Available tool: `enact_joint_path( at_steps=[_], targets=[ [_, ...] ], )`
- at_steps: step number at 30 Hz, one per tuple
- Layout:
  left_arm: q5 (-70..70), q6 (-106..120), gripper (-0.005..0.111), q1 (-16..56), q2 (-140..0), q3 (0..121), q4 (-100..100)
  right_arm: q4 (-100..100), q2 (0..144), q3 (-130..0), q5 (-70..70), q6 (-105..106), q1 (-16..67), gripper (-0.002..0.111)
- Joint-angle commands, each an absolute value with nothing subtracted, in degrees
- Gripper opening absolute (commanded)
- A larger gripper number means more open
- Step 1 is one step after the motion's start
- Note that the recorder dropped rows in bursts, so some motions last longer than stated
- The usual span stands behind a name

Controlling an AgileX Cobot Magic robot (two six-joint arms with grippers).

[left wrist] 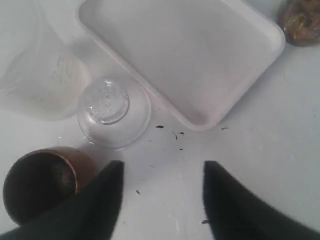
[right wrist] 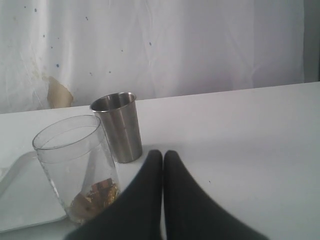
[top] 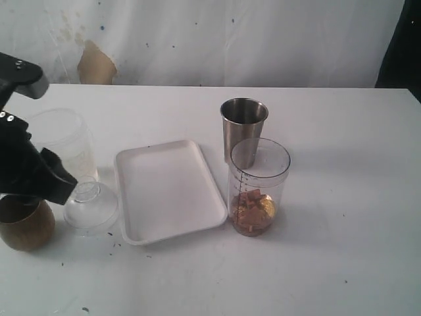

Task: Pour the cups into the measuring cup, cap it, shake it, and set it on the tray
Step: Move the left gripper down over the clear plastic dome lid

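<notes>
The measuring cup [top: 258, 187] stands right of the tray [top: 168, 187], with brown and golden bits at its bottom and no cap on it. The empty steel tumbler [top: 243, 128] is upright just behind it. The brown cup [top: 26, 225] sits at the front left, partly under my left arm [top: 29, 170]. In the left wrist view my left gripper [left wrist: 162, 166] is open over bare table, with the brown cup [left wrist: 40, 182] beside one finger. My right gripper [right wrist: 163, 154] is shut and empty, close to the measuring cup [right wrist: 77, 165] and the tumbler [right wrist: 119, 127]; the exterior view does not show it.
A clear dome lid [top: 91, 204] lies on the table between the brown cup and the tray. A wide frosted jar [top: 62, 141] stands behind the lid. Small dark crumbs [left wrist: 177, 135] dot the table near the tray's corner. A white curtain hangs behind the table.
</notes>
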State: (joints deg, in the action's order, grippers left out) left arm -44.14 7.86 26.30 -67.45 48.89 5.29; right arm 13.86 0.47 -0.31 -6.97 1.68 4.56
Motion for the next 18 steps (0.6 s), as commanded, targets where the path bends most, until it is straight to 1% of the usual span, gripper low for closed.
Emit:
enact_joint_path(
  at_steps=[1,5,10,14,18],
  targets=[
    [-42.13,5.32,0.079,26.6,-74.64,51.71,5.39,13.4,0.49,0.0,-6.16,2.29,4.63,0.0],
    [-42.13,-4.94,0.076,26.6,-82.94,55.4,-1.23,13.4,0.49,0.0,-6.04,2.29,4.63,0.0],
    [-42.03,-8.1,0.076,26.46,-92.36,60.74,-2.66,13.4,0.49,0.0,-5.93,2.29,4.63,0.0],
    [-43.32,-10.89,0.076,26.36,-96.5,63.42,-6.24,13.4,0.49,0.0,-5.69,2.29,4.63,0.0],
    [-43.15,-14.4,0.076,26.25,-98.18,63.43,-9.56,13.28,0.49,0.0,-5.4,2.29,4.63,0.0]
  ],
)
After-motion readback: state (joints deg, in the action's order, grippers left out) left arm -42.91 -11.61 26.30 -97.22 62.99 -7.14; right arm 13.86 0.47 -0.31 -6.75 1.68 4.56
